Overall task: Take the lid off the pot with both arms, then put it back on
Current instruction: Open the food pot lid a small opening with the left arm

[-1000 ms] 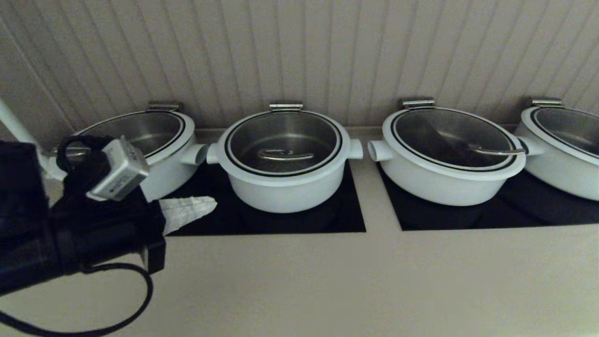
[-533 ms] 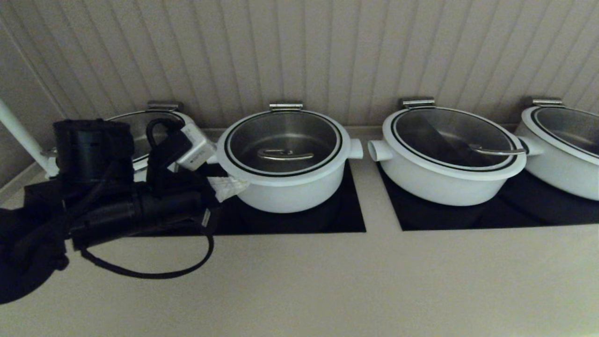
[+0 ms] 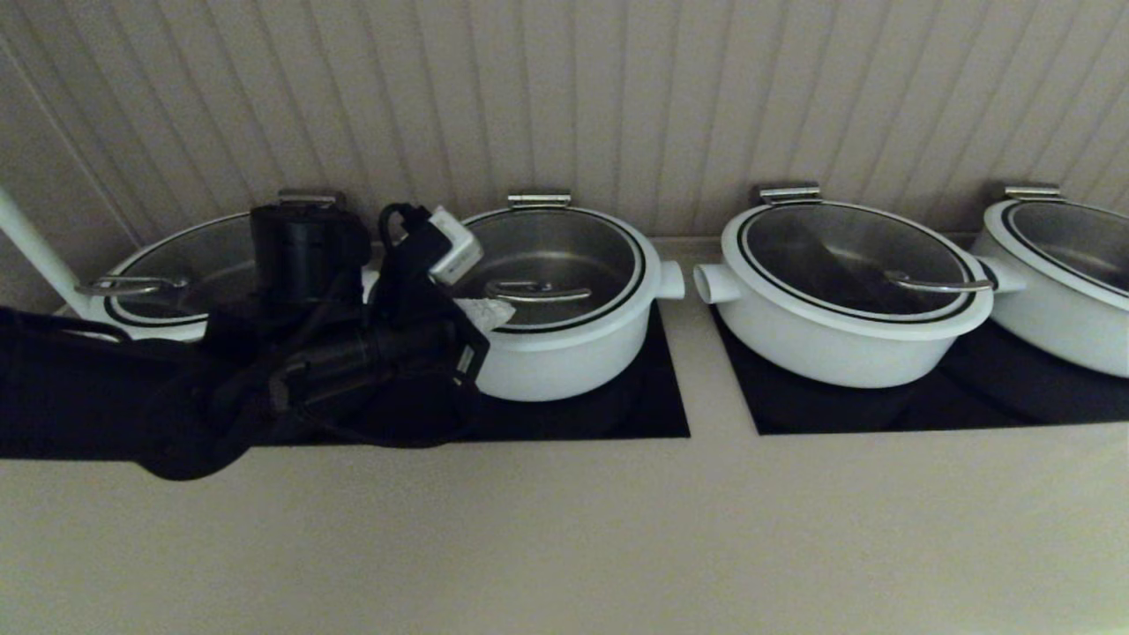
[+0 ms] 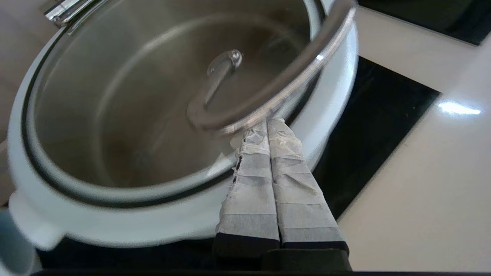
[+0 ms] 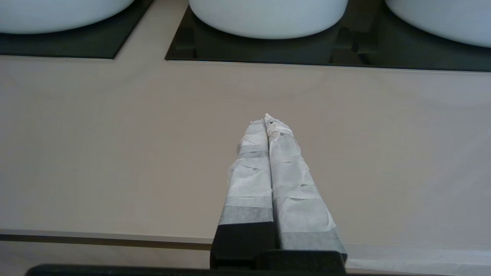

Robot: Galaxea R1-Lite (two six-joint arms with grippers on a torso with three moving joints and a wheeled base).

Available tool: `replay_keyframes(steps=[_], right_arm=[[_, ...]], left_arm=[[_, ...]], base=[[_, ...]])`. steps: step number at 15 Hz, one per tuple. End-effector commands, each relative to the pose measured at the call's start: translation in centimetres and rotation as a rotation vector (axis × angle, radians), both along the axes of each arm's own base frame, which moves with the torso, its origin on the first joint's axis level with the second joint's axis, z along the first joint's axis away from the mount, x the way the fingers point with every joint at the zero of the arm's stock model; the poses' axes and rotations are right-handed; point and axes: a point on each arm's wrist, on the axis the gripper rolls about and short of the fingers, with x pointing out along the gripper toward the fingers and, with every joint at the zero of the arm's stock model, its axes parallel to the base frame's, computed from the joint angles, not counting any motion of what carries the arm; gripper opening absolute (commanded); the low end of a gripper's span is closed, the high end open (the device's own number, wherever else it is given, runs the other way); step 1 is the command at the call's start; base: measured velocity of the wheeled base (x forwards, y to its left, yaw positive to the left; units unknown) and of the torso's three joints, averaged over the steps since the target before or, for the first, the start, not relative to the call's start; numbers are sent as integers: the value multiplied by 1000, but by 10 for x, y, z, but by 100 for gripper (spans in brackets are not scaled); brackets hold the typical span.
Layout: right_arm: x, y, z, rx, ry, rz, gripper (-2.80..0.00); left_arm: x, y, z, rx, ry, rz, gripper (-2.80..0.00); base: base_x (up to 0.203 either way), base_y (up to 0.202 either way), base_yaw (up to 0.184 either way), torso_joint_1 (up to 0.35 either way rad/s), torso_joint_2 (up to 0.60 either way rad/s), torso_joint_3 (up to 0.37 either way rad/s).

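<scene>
The pot (image 3: 564, 357) is the deep white one, second from the left, on a black hob panel. The lid (image 3: 564, 247) sits closed on it, with its curved steel bar handle (image 3: 538, 291) in the middle. My left gripper (image 3: 496, 311) is shut and empty. Its taped tips lie over the lid's left rim, right beside the handle's left end. In the left wrist view the left gripper (image 4: 267, 123) has its tips against the steel bar (image 4: 284, 82), over the lid's glass (image 4: 126, 115). My right gripper (image 5: 267, 119) is shut and empty, low over the counter, out of the head view.
Wider white pots stand to the left (image 3: 159, 304), to the right (image 3: 847, 309) and at the far right (image 3: 1067, 282). Black hob panels (image 3: 617, 414) lie under them. The panelled wall is close behind. The beige counter (image 3: 617, 529) runs along the front.
My left arm has swung from the left edge rightwards and back, bringing the shut gripper from beside the pot over the lid's rim to the handle.
</scene>
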Motion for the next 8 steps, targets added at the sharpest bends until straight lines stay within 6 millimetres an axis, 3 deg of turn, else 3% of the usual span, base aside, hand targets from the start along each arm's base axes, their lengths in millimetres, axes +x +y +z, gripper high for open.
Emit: replay_keyframes(steps=[1, 8], right_arm=[[0, 0, 0, 1, 1, 0, -280], [0, 0, 0, 1, 1, 0, -280]], left_arm=[[14, -8, -5, 4, 1, -3, -280], [32, -15, -8, 12, -14, 49, -280]], base=[[0, 0, 0, 0, 0, 0], [0, 0, 0, 0, 0, 0]])
